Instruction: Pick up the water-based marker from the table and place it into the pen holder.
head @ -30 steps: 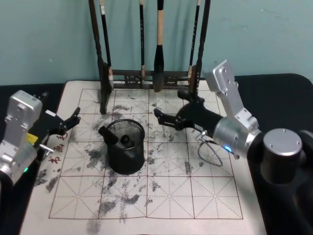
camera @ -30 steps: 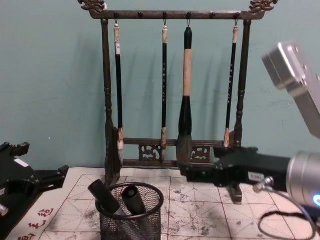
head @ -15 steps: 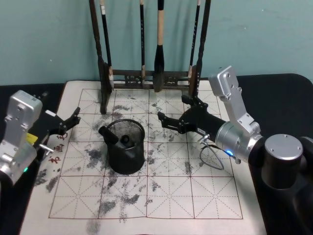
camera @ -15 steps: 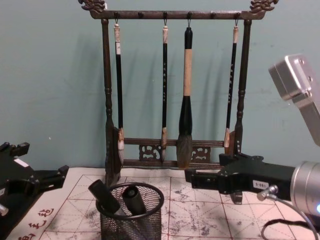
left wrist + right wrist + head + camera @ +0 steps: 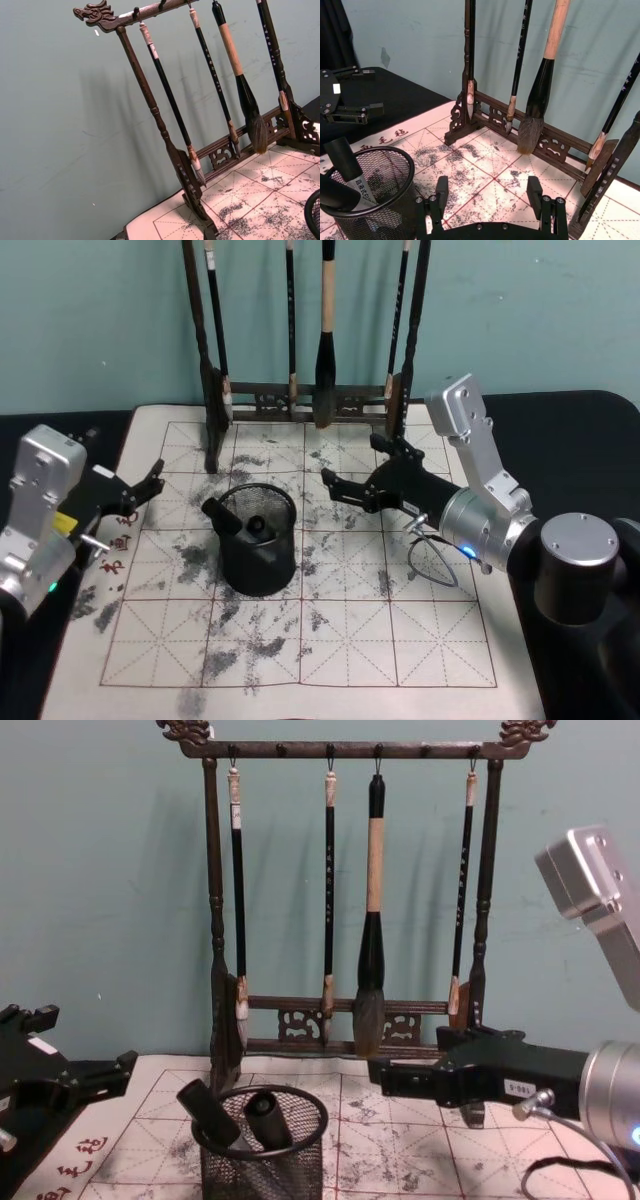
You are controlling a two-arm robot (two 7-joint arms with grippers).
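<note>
two markers (image 5: 222, 517) stand in the holder (image 5: 257, 540) mid-mat; i can't tell which is the water-based one, and mesh hides their lower ends. the wrist view shows a label on one marker, unreadable. i see the right gripper (image 5: 357, 468) open wide, empty, just right of the holder, pulled slightly back from a second ago. left gripper (image 5: 140, 490) parked at the table (image 5: 400, 640) edge, fingers spread. brush rack (image 5: 345, 890) behind.

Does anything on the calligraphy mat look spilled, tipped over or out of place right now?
Nothing stands out. The pen holder stands upright on the table with two dark markers leaning inside it. The grey ink smudges are dried stains, not a fresh spill. The brush rack stands straight, and both pincers, right and left, are open and empty.
</note>
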